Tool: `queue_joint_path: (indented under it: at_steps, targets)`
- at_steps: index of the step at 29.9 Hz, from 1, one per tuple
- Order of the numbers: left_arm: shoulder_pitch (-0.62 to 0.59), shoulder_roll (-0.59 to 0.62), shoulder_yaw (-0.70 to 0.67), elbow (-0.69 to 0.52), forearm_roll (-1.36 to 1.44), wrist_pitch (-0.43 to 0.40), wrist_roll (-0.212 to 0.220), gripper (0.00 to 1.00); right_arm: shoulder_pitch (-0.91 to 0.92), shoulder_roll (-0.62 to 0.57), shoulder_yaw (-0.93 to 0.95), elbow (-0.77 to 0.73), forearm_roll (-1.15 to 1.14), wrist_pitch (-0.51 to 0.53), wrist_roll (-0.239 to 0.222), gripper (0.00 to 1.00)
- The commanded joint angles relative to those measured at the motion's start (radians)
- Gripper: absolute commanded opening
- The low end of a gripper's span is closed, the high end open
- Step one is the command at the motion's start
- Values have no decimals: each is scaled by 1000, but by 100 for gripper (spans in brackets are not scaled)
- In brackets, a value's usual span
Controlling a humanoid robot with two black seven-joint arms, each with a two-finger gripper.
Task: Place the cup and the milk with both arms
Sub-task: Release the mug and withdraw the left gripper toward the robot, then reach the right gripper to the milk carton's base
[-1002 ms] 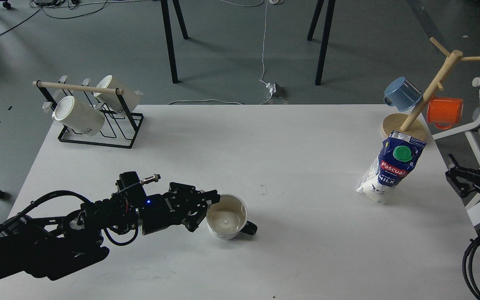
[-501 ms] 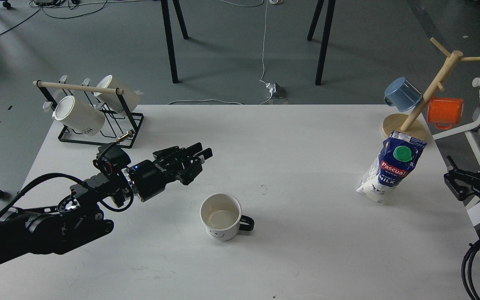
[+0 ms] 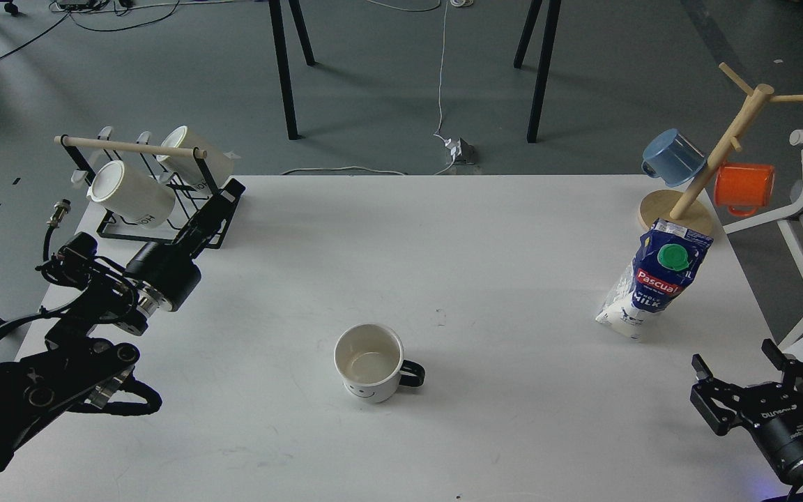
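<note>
The cup [image 3: 369,364], a white mug with a black handle and a small smiley face, stands upright on the white table [image 3: 443,230], front of centre, with its handle to the right. The milk [image 3: 654,280], a blue and white Pascual carton with a green cap, stands upright at the right. My left gripper [image 3: 226,195] is far left of the cup, by the black wire rack, seen edge-on and dark. My right gripper [image 3: 735,359] is open and empty at the front right corner, in front of the milk and apart from it.
A black wire rack [image 3: 164,223] with two cream mugs [image 3: 129,194] stands at the back left. A wooden mug tree [image 3: 719,150] with a blue cup [image 3: 673,157] and an orange cup [image 3: 743,187] stands at the back right, just behind the milk.
My left gripper let go of the cup and drew back up and to the left, to the rack. My right gripper came down to the front right corner. The cup now stands free.
</note>
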Motion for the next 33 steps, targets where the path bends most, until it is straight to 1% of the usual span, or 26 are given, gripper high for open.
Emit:
queue_joint_path:
  at_steps: [1, 3, 6, 15, 22, 27, 33]
  targets:
    - [69, -9, -92, -16, -2, -26, 0, 60, -3, 48, -44, 1, -7, 0, 2, 99]
    - [72, -11, -92, -18, -2, -26, 0, 61, 15, 71, -59, -11, -13, 0, 3, 99]
    - [77, -12, -89, -19, -1, -26, 0, 64, 50, 135, -69, -31, -33, 0, 3, 99]
    - [80, -12, -88, -19, 1, -24, 0, 64, 121, 227, -69, -62, -39, 0, 12, 99]
    - [108, -12, -86, -19, 2, -23, 0, 64, 159, 240, -50, -68, -39, 0, 14, 99]
    - [134, -11, -86, -19, 2, -23, 0, 65, 207, 241, -50, -109, -37, 0, 14, 99]
    - [138, -9, -86, -19, 2, -21, 0, 65, 239, 246, -44, -152, -36, 0, 25, 99]
